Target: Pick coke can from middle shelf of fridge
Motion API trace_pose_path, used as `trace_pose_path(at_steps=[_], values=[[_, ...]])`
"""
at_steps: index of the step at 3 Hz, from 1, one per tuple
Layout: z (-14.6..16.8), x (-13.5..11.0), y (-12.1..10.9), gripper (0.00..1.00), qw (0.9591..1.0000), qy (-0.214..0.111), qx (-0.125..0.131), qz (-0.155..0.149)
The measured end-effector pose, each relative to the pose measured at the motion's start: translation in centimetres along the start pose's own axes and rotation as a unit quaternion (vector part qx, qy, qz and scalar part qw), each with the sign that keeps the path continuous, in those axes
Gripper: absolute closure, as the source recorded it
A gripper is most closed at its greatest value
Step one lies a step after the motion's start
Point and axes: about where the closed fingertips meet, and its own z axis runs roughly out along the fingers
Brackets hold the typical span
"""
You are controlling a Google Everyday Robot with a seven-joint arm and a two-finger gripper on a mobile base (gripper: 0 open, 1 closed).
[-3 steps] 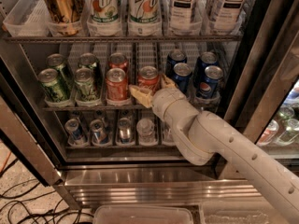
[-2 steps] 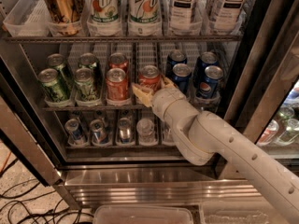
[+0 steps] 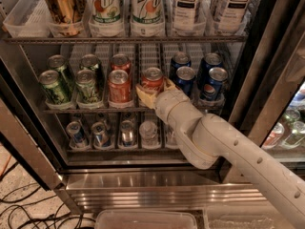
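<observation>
Hand [image 3: 156, 89] sits against one coke can [image 3: 153, 77], grasp unclear, beside four blue cans [image 3: 186, 78].

Two tall cans [image 3: 101, 6] on the top rack [image 3: 124, 40] show the 7UP mark; the bottles [image 3: 187, 4] beside them read "TEA" in black on white. A blue can [image 3: 213, 84] on the middle shelf [image 3: 86, 110] bears the Pepsi globe. The jaws of the gripper [image 3: 153, 92] are at the coke can [image 3: 152, 78], whose script cannot be read
</observation>
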Motion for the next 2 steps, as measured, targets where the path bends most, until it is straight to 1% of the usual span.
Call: trace_pose_path(at_steps=[1,2], values=[[-0.9,-2.4,-0.3,1.00,0.9999,-0.010,-0.009,-0.008],[-2.0,-6.4,-0.8,1.00,0.9986,-0.028,-0.029,-0.034]])
